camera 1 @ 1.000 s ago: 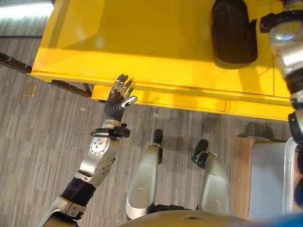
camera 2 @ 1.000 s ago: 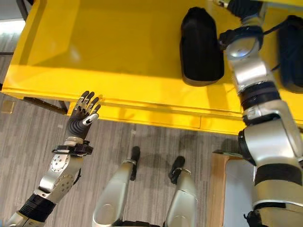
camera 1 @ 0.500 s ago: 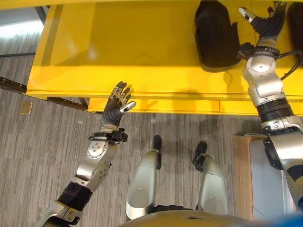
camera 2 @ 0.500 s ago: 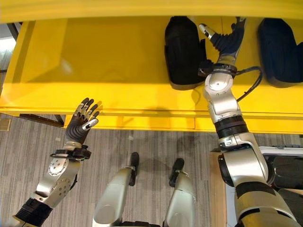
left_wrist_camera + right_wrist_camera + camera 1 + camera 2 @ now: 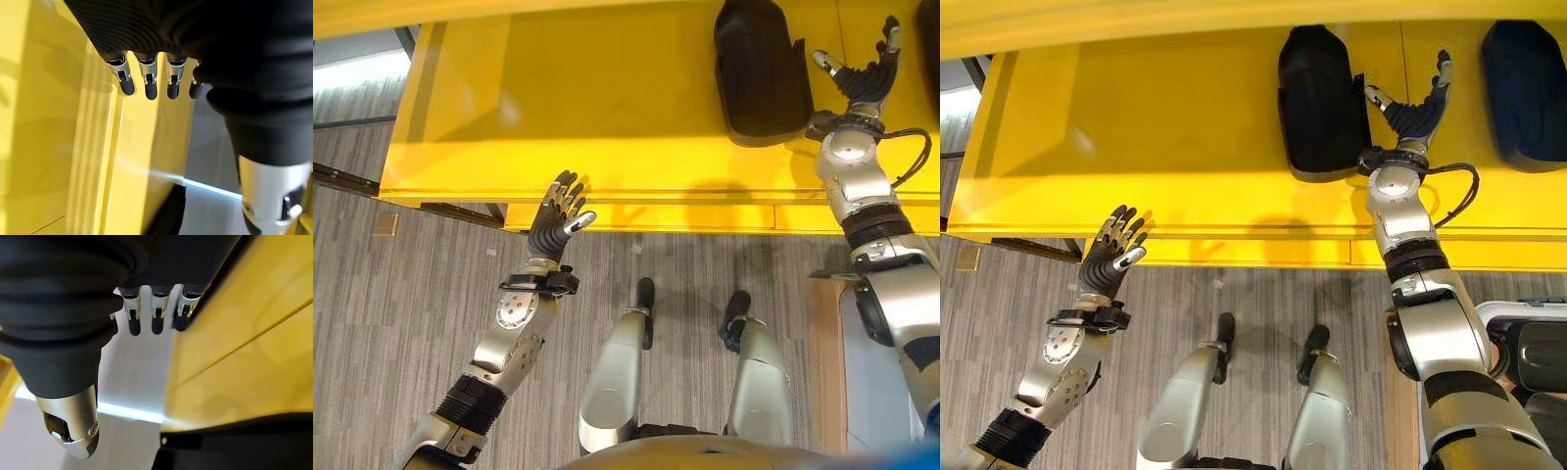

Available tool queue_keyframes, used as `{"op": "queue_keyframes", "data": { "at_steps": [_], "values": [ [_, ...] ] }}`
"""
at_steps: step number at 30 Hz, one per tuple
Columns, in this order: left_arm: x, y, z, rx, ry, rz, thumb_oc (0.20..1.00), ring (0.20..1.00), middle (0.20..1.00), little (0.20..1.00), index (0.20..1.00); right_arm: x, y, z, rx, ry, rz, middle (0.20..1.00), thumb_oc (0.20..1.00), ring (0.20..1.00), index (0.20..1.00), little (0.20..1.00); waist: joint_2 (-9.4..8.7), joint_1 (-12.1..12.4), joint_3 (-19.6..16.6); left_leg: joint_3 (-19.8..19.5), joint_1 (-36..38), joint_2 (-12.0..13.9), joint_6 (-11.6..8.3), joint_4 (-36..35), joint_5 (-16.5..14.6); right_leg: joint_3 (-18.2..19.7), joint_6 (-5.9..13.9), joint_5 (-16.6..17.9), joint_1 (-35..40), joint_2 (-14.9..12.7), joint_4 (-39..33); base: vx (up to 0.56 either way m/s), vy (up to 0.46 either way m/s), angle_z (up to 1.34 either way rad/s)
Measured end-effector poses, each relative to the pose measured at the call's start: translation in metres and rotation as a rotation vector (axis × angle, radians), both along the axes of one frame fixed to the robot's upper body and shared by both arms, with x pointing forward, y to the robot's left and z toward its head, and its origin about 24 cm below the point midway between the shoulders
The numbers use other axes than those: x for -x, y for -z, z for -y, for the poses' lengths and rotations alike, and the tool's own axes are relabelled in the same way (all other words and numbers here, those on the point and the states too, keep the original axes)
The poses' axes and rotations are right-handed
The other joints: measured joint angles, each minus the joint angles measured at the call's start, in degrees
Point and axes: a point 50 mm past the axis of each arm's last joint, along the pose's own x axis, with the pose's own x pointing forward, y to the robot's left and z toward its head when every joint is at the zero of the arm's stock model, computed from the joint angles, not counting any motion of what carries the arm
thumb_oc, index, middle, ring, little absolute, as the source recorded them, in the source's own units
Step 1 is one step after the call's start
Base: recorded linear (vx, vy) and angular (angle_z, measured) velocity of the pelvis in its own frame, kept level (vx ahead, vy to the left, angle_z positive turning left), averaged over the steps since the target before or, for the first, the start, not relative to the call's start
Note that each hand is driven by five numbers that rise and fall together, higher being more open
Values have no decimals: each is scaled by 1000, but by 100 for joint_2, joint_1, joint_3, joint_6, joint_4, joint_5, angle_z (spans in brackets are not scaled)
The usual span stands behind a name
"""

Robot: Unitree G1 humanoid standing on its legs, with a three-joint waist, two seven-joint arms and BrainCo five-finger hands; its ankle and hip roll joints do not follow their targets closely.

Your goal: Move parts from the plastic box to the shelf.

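A black moulded part [image 5: 1320, 98] lies on the yellow shelf [image 5: 558, 108]; a second black part [image 5: 1526, 93] lies further right. My right hand [image 5: 1415, 113] hovers over the shelf between them, just right of the first part, open with fingers spread and holding nothing. In the right wrist view its straight fingers [image 5: 154, 318] point past the shelf, and the dark part [image 5: 234, 445] shows beside them. My left hand [image 5: 556, 211] is raised at the shelf's front edge, open and empty; its fingers [image 5: 146, 83] are straight in the left wrist view.
The plastic box [image 5: 1498, 318] with a dark part [image 5: 1540, 357] inside sits at the lower right on a wooden-edged stand [image 5: 822, 362]. The shelf's left half is bare yellow. Grey striped carpet [image 5: 401, 313] lies below the shelf.
My right hand has drawn back from deep in the shelf toward its front edge, empty, beside the first black part. The camera has shifted. The left hand has stayed put.
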Motion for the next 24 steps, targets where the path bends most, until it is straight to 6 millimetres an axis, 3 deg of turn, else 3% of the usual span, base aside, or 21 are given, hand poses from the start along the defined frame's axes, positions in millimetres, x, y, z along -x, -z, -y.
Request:
{"op": "queue_keyframes", "data": {
  "at_steps": [6,12,24],
  "values": [
    [0,1,6,1,4,6,1000,1000,1000,1000,1000,-2,8,2,-42,3,-31,1000,1000,1000,1000,1000,61,7,29,-12,-9,7,-47,-33,31,-5,-16,-29,-49,0,69,0,0,0],
    [0,1,7,2,1,10,1000,1000,1000,1000,1000,-5,16,-10,-44,-42,-55,1000,1000,1000,1000,1000,90,-14,44,-18,-7,8,-59,-82,53,-9,-17,-36,-75,1,85,0,0,0],
    [0,2,7,5,-4,7,1000,1000,1000,1000,1000,-8,39,-57,-69,-194,-81,1000,1000,1000,1000,1000,32,-46,78,-35,-27,10,-60,-74,54,-8,-1,-48,-78,10,83,0,0,0]
  ]
}}
